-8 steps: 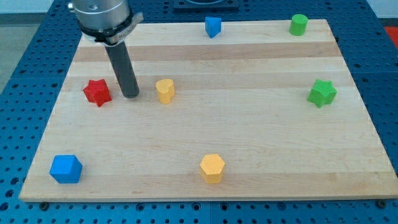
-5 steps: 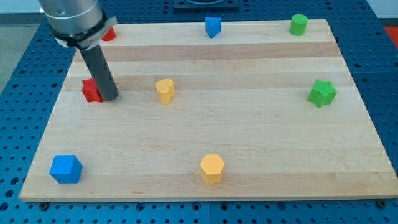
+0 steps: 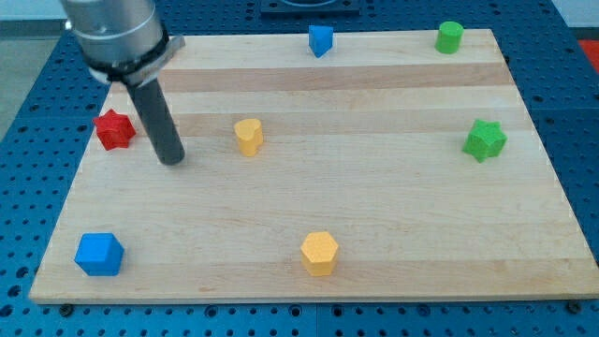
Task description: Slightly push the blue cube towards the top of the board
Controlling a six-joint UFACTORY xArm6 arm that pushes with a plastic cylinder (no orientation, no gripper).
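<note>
Since the blue cube is to be nudged toward the view's top, the push must come from its lower side, and little board is left between it and the near edge. It is found at the view's bottom left. My tip is seen well apart from it, up and to the right, just right of the red star. No jaws are carried; nothing is held. The rod is upright, its housing appearing toward the view's upper left.
</note>
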